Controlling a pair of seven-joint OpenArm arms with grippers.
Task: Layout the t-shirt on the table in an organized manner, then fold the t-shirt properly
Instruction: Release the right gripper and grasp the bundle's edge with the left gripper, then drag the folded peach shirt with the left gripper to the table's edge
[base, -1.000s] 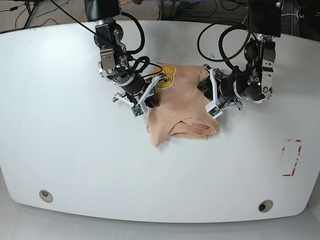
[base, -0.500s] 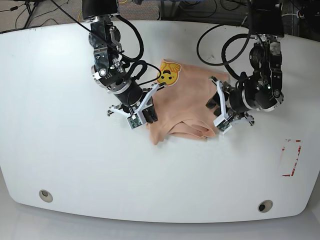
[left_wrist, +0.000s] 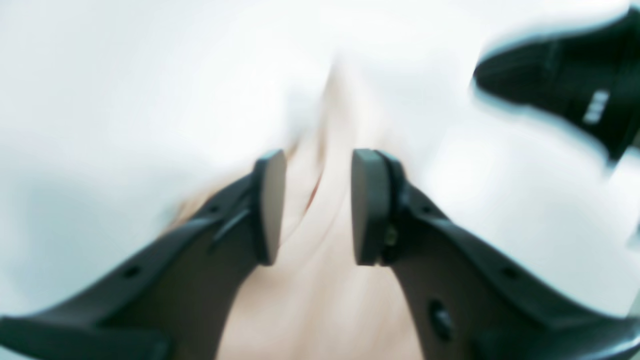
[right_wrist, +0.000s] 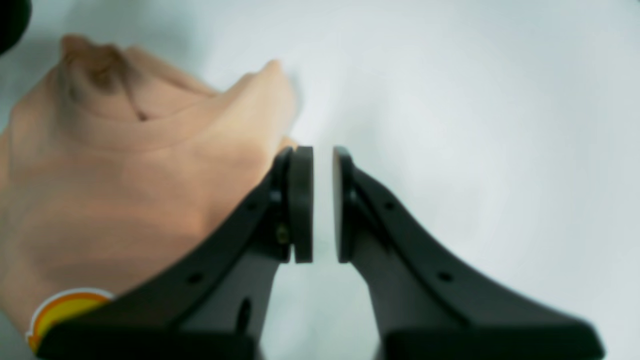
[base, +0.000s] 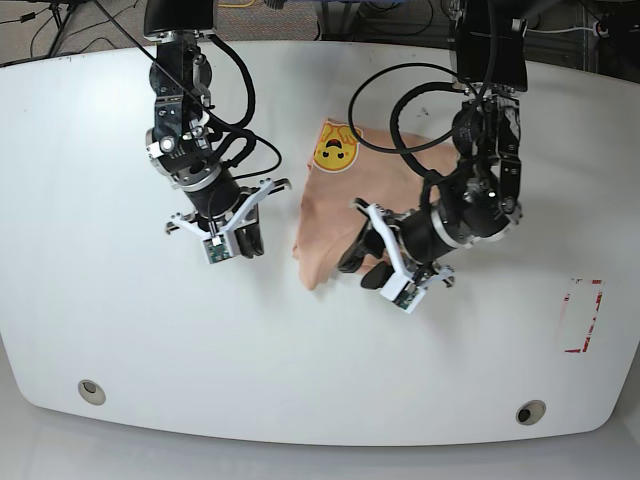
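Glossy white worktop (base: 110, 330) carries all items; two grey grommets (base: 92, 391) sit near its front edge and a red tape outline (base: 583, 315) lies at its far right. Right gripper (base: 237, 243), at the left of the base view, hovers over bare surface, its jaws nearly together with a thin gap and nothing between them; the wrist view shows only white worktop in that gap. T-shirt (base: 330, 225), pale peach and bunched, lies just beside those jaws, not touching them, with its yellow smiley print (base: 334, 151) at the far edge. Left gripper (base: 372, 262) is over the near part of the shirt, jaws apart, peach fabric visible between and beneath them; contact cannot be confirmed through the blur.
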